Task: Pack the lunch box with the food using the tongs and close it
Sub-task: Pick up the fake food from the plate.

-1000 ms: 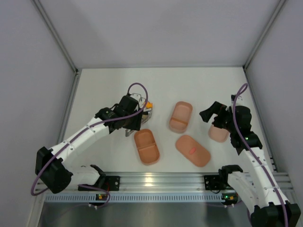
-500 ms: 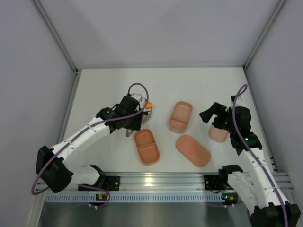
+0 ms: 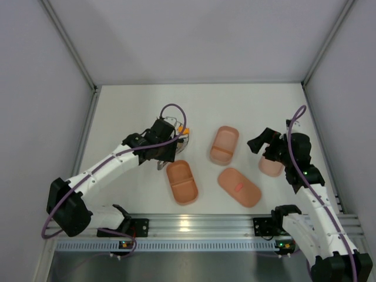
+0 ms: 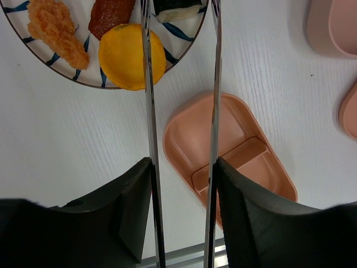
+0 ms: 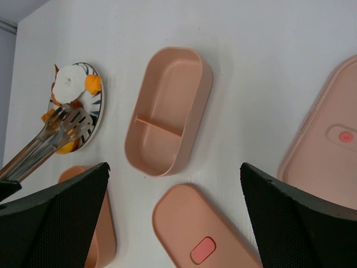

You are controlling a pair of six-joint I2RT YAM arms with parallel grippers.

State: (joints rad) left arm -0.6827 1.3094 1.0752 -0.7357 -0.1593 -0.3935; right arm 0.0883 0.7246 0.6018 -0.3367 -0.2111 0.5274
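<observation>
My left gripper (image 4: 181, 167) is shut on the tongs (image 4: 147, 111), one finger pressed on each silvery arm. The tong arms reach over the striped plate (image 4: 83, 82), straddling the edge of a yellow round piece of food (image 4: 125, 56). An orange fried piece (image 4: 56, 30) and a dark brown piece (image 4: 111, 11) lie beside it. In the top view the left gripper (image 3: 167, 147) sits just left of the plate (image 3: 187, 140). Two lunch box trays (image 3: 181, 182) (image 3: 224, 144) and a lid with a red mark (image 3: 239, 187) lie on the table. My right gripper (image 3: 262, 144) hovers open, holding nothing.
A second pink lid (image 3: 271, 166) lies partly under the right arm. In the right wrist view the divided tray (image 5: 167, 109) and the red-marked lid (image 5: 201, 234) lie below the open fingers. Grey walls enclose the white table on three sides.
The left arm has shifted slightly beside the plate with the tongs in its grip. The right arm has not moved.
</observation>
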